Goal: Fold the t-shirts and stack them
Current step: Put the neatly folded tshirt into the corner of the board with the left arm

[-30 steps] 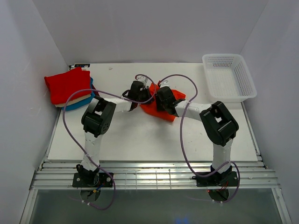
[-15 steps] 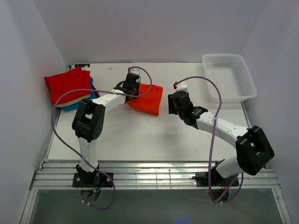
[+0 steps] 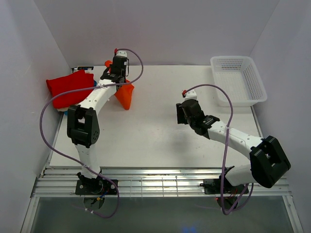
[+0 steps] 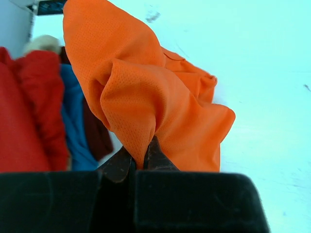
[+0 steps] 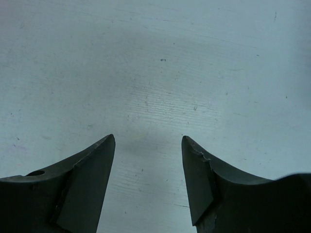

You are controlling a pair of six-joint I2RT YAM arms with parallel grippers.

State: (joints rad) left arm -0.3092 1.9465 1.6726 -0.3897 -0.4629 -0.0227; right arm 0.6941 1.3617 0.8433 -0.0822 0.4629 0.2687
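Stacking seems in hand: our left end effector point(image 4: 143, 162) clamps the orange shirt point(image 4: 146, 97) at eleven o'clock of the worktop point(image 3: 155, 145), beside the stack point(image 3: 68, 86); right end effector point(image 5: 148, 145) stands apart, empty. Next we lay it on top.

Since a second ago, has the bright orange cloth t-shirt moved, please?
Yes: the orange t-shirt moved left toward the red-topped folded stack, away from the white plastic mesh basket.

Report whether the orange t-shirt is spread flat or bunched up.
Bunched: the orange t-shirt hangs crumpled from the shut left gripper, not flat.
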